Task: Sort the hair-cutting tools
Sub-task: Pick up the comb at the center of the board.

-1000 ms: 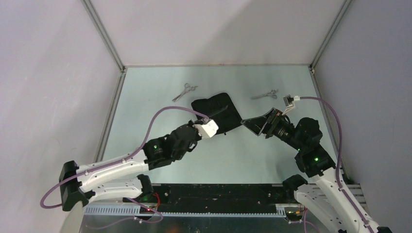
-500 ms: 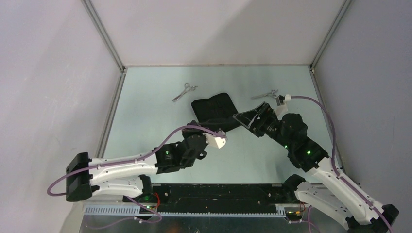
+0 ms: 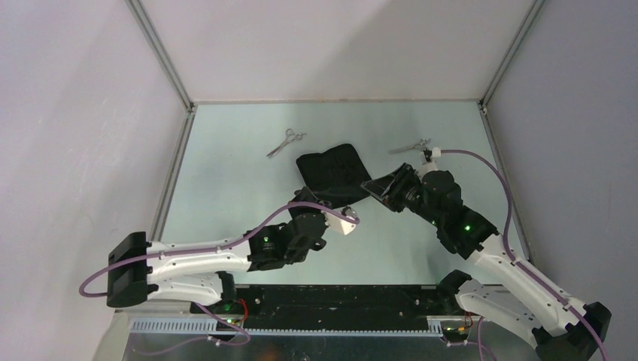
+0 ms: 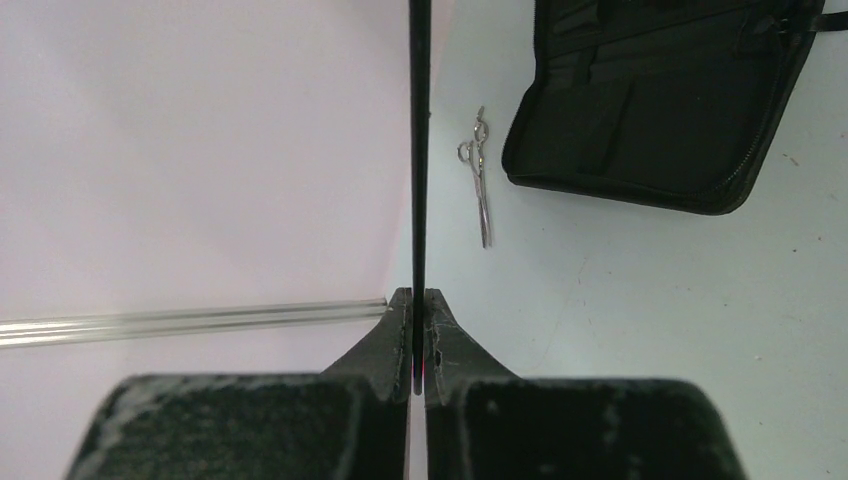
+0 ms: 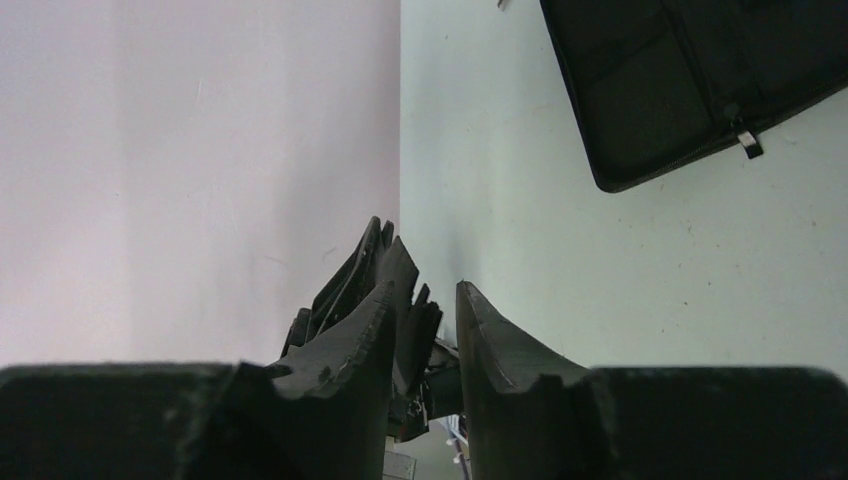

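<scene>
Looking down from above: a pale green bench (image 3: 226,188), walled on three sides, with two white-and-black robot arms extending in from its near edge.
Case: a black rectangular zip case (image 3: 335,174) lies open near the middle of the bench.
Scissors: a first pair of small silver metal scissors (image 3: 286,141) lies flat beyond the case's far left corner. A second pair of small silver metal scissors (image 3: 412,146) lies flat off to the case's right. Neither pair touches the case.
Arms: the left arm's claw reaches over the case's near left corner. The right claw (image 3: 374,184) sits just beside the case's right edge.
Left wrist view: the left claw (image 4: 419,300) is clamped tight on a straight black flat comb (image 4: 420,150). The comb is seen edge-on, as a thin dark line running straight out from the fingertips.
Beyond the comb: the first pair of scissors (image 4: 482,180) lies just beside the open case (image 4: 650,110), not touching it, near the foot of a pale wall (image 4: 200,150).
Right wrist view: the right claw (image 5: 425,290) has its two black fingers a narrow gap apart, and nothing shows gripped between the tips. Dark jagged shapes behind one finger are too unclear to name.
Upper right of that view: a corner of the case (image 5: 690,90) rests on the bench, its small silver zip pull (image 5: 745,140) at the edge.
</scene>
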Controlling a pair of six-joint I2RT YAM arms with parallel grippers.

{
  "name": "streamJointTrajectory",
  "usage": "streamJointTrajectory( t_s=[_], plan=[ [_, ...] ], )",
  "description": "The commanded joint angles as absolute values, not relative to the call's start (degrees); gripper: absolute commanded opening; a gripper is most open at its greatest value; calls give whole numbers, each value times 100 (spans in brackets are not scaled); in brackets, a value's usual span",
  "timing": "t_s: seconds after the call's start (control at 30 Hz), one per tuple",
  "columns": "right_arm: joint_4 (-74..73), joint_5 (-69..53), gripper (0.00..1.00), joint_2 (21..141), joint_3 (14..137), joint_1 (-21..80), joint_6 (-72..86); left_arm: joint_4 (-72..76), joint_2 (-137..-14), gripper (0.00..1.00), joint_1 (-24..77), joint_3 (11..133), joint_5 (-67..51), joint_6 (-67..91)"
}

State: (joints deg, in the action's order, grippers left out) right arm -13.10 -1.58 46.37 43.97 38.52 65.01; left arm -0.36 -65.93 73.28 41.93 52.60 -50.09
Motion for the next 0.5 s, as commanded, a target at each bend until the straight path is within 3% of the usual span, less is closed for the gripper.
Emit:
streamJointTrajectory(
  t_s=[0.0, 0.47],
  plan=[
    [-1417, -338, 31, 4611, 4641, 3890, 6627, 329, -6641, 0, 7367, 4143, 5463, -5222],
    [-1385, -984, 20, 4567, 4641, 3738, 6656, 681, -6701, 0, 7368, 3976, 5534, -5654]
  ],
)
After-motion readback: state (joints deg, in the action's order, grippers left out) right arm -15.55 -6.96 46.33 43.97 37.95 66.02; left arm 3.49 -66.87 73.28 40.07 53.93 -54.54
